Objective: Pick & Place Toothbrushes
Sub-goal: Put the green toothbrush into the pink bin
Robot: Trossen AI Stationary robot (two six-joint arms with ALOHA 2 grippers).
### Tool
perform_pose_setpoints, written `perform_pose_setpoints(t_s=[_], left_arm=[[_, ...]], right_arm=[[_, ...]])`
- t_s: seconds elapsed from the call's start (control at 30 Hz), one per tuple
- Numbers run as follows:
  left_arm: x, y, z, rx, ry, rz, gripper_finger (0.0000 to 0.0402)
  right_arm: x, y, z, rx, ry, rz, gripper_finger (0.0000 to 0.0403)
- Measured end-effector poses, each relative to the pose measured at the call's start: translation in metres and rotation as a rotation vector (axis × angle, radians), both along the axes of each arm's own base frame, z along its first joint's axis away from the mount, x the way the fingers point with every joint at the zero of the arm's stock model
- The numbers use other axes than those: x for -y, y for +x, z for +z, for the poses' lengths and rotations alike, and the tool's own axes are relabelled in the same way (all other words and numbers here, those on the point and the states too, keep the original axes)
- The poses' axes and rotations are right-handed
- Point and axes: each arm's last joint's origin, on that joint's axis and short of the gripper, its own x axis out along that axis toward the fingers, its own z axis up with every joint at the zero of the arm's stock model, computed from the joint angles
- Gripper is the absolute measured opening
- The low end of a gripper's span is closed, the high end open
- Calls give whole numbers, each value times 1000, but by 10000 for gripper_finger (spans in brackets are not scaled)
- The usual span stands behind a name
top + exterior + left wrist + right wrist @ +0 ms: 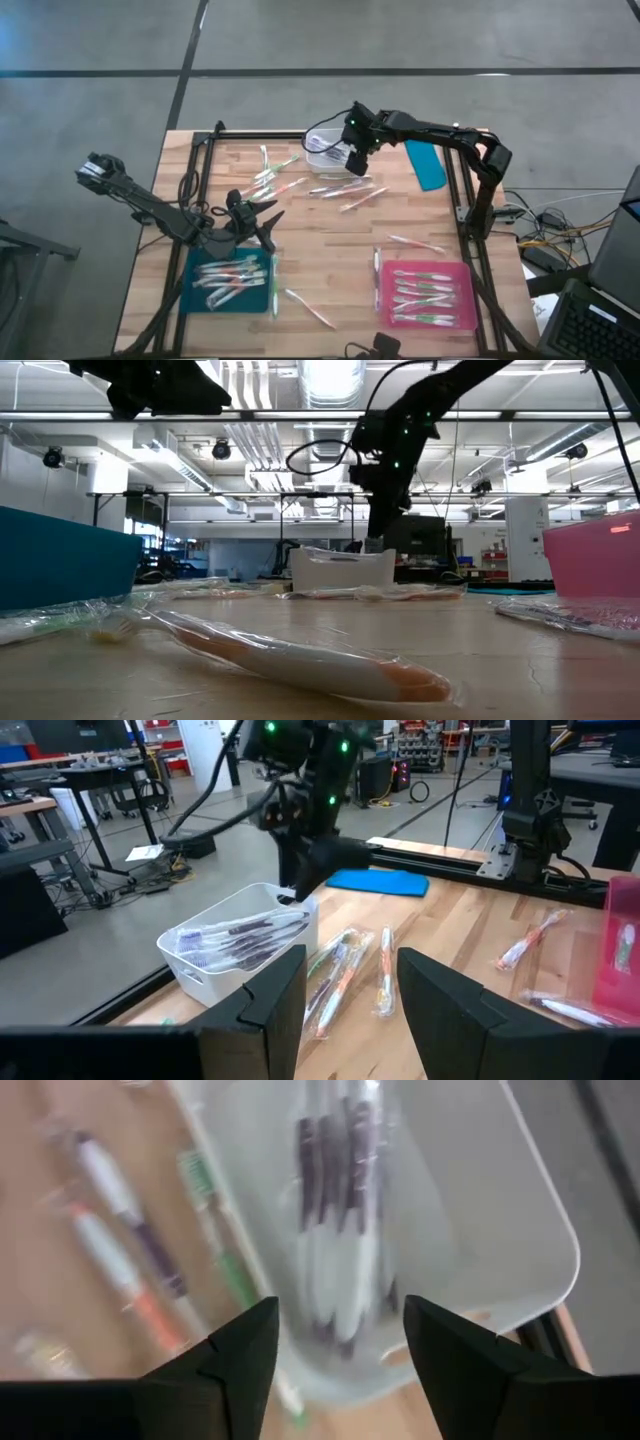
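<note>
The left gripper (pixel 262 222) hangs over the table just above the teal tray (pixel 192 296), its fingers (pixel 275 995) spread well apart with nothing between them. That tray lies directly under and a little behind it and carries a heap of wrapped toothbrushes (pixel 230 275), about five or six; the exact count cannot be told.

Ahead of the left gripper, toward the other arm, some five or six wrapped brushes lie loose on the wood, and four more lie in a fan just beside the white bin (pixel 325 152). One more loose brush (pixel 310 308) lies between the two trays.

The right gripper (pixel 357 158) hovers right over the near edge of the white bin, its fingers (pixel 245 1350) wide apart and empty. Directly beneath it the bin holds several purple-and-white brushes (pixel 335 1220), perhaps four. A blue lid (pixel 425 164) lies just beyond this gripper.

The pink tray (pixel 462 272), well apart from the right gripper, holds about five brushes, with one more (pixel 415 243) just outside it.
</note>
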Motion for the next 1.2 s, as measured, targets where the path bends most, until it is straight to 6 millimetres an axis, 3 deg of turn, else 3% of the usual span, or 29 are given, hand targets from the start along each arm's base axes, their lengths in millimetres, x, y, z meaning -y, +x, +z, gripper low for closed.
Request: perform_pose_setpoints(t_s=[0.33, 0.7, 0.93, 1.2], left_arm=[[0, 0, 0, -1, 1, 0, 163], [0, 0, 0, -5, 3, 1, 163], [0, 0, 0, -2, 1, 2, 163], [-1, 0, 0, 0, -1, 3, 163]], right_arm=[[-35, -21, 54, -79, 62, 106, 195], [-67, -57, 104, 25, 13, 118, 152], [-73, -65, 110, 53, 8, 107, 126], [-81, -58, 90, 38, 7, 159, 101]])
